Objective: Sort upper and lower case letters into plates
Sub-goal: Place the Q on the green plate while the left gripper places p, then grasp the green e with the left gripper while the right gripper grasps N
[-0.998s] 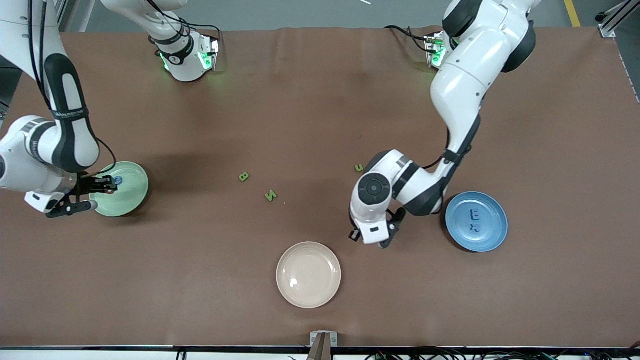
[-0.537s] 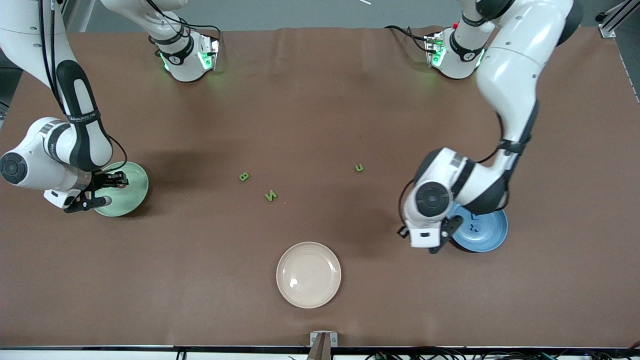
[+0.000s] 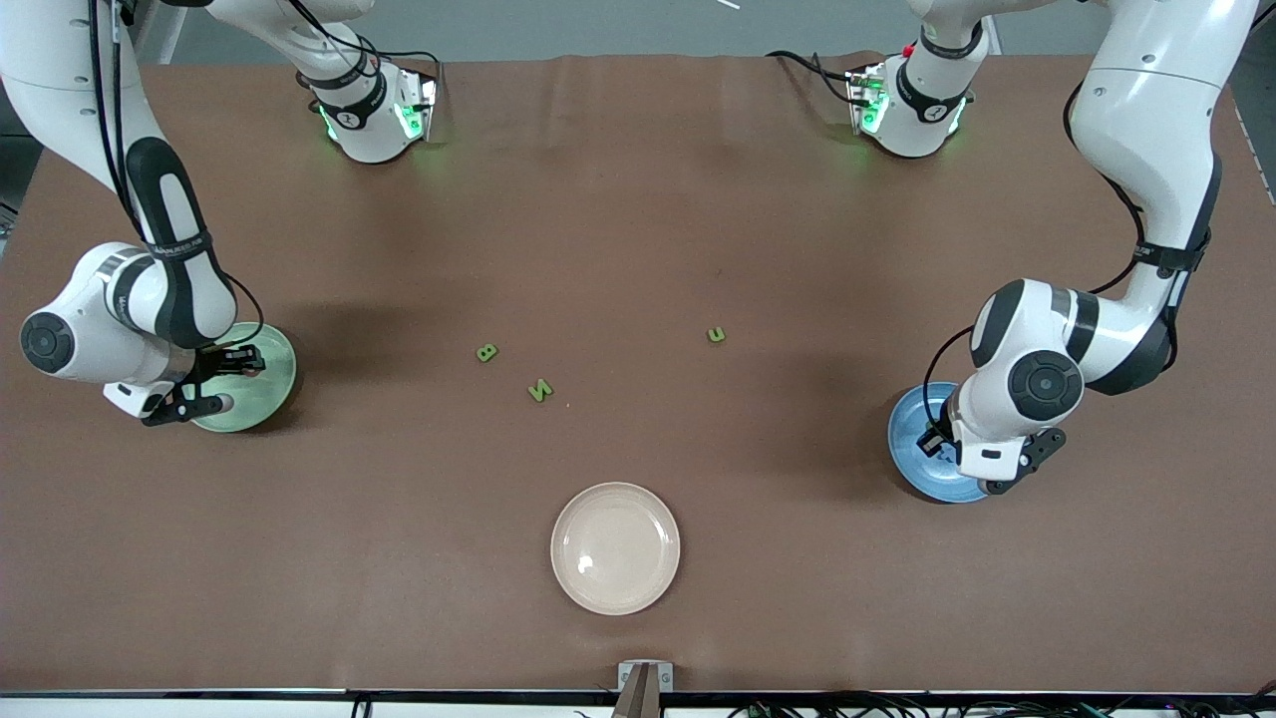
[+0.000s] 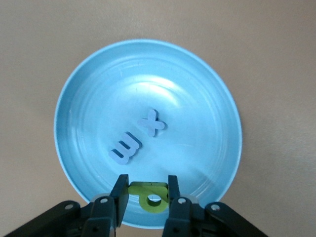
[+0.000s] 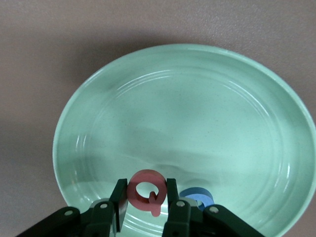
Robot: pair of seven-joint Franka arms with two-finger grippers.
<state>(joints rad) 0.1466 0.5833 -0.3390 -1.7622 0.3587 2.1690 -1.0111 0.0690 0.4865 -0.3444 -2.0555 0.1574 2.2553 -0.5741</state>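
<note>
Letters are mid-sort: our left gripper [image 4: 146, 191] hangs over the blue plate [image 4: 89, 84], pinching a green letter [image 4: 149, 194] ready to drop beside two blue letters [image 4: 136, 138]. Our right gripper [image 5: 144, 198] clamps a pink-red Q [image 5: 146, 190] over the mint plate [image 5: 197, 89], which holds one blue letter [image 5: 196, 197]. Three green letters [image 3: 539, 390] wait on the surface [image 3: 638, 219]; the cream plate [image 3: 615, 547] sits unused. Eight letters we can count.

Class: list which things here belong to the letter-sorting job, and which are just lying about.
Job:
mint plate
blue plate
three green letters on the table
green letter in left gripper
pink Q in right gripper

Lying about:
cream plate
</note>
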